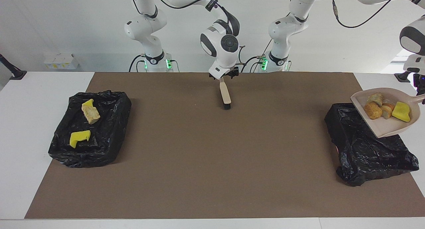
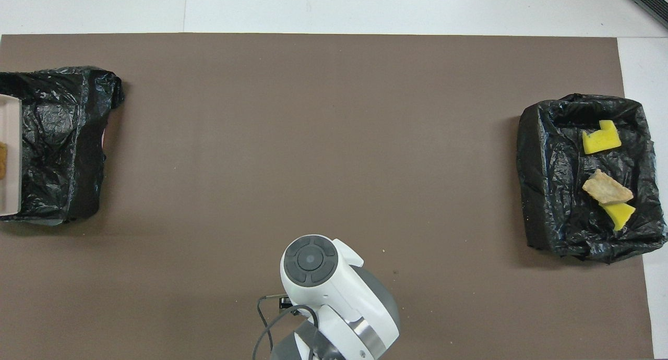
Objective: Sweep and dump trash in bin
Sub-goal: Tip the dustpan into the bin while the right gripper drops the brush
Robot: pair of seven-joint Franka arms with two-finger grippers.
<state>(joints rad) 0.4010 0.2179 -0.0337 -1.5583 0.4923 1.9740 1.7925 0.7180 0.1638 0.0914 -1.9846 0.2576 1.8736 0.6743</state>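
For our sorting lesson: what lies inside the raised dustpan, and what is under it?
Inside the dustpan: a yellow sponge chunk, a round brown piece and two paler scraps, partly overlapping. Under it sits a black-lined bin; the pan hides part of its inside.

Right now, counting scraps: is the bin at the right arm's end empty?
No, that bin holds three scraps in the facing view.
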